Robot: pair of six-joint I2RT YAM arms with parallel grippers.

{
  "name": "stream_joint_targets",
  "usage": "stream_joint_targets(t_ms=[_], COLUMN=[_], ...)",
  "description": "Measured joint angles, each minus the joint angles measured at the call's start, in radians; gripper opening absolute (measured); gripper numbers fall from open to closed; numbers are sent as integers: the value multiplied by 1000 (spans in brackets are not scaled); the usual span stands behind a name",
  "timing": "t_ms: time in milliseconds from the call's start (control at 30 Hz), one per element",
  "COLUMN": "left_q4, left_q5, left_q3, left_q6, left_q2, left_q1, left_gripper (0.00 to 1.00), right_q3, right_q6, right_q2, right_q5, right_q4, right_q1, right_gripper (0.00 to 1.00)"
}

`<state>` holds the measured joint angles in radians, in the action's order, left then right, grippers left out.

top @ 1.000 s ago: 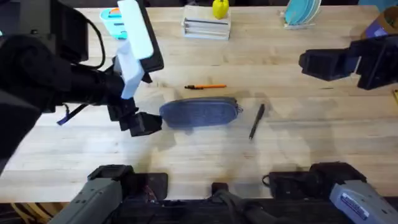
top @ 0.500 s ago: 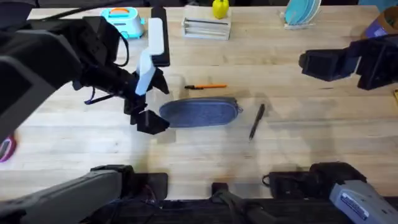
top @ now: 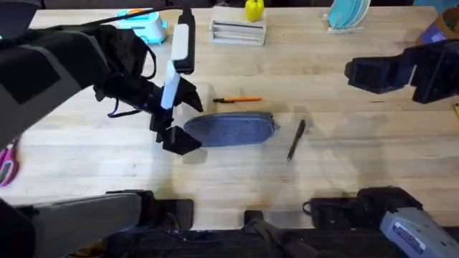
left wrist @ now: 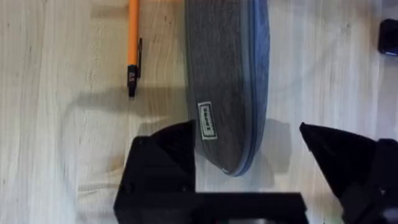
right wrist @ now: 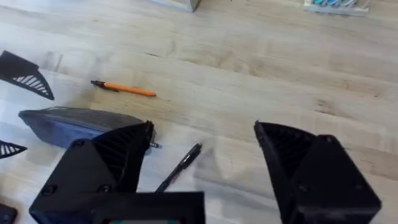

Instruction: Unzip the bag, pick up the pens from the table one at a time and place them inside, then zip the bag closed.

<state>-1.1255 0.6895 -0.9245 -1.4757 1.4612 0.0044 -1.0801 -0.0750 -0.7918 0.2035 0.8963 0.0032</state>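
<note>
The blue-grey bag (top: 231, 129) lies lengthwise at the middle of the table (top: 323, 179), its zipper closed and the small pull (top: 276, 127) at its right end. My left gripper (top: 185, 122) is open, its two fingers straddling the bag's left end (left wrist: 227, 81) without closing on it. Just behind the bag lies the orange pen (top: 238, 99) (left wrist: 132, 37). The black pen (top: 296, 139) rests at a slant to the right of the bag. Far off at the right, my right gripper (top: 349, 71) (right wrist: 203, 127) hangs open and empty above the table, looking at the bag (right wrist: 74, 124) and both pens.
At the back edge are a white stack (top: 238, 31) with a yellow object (top: 253, 9) on it, a teal toy (top: 143, 25), and teal plates in a rack (top: 348, 14). Pink scissors (top: 6, 168) lie at the far left edge.
My left arm has swung right and lowered, bringing its open fingers from beside the bag to either side of its left end. Bag, pens and right arm have not moved.
</note>
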Motion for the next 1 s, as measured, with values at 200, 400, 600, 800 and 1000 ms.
stream_joint_targets(t_ms=[200,400,600,800,1000], left_q4=[-2,-3,8,8,8], left_q5=[-29,-45,-50,-50,-50], left_q3=[0,0,0,0,0], left_q6=[-3,-9,-13,-13,-13], left_q2=[0,0,0,0,0], left_q1=[0,0,0,0,0], left_gripper=[993,415,47,40,40], right_q3=[0,0,0,0,-2], right_q6=[0,0,3,21,-61], right_q2=[0,0,0,-14,-154], right_q5=[0,0,0,66,243], right_q4=[0,0,0,10,102], right_q1=[0,0,0,0,0], right_gripper=[996,996,996,995,995])
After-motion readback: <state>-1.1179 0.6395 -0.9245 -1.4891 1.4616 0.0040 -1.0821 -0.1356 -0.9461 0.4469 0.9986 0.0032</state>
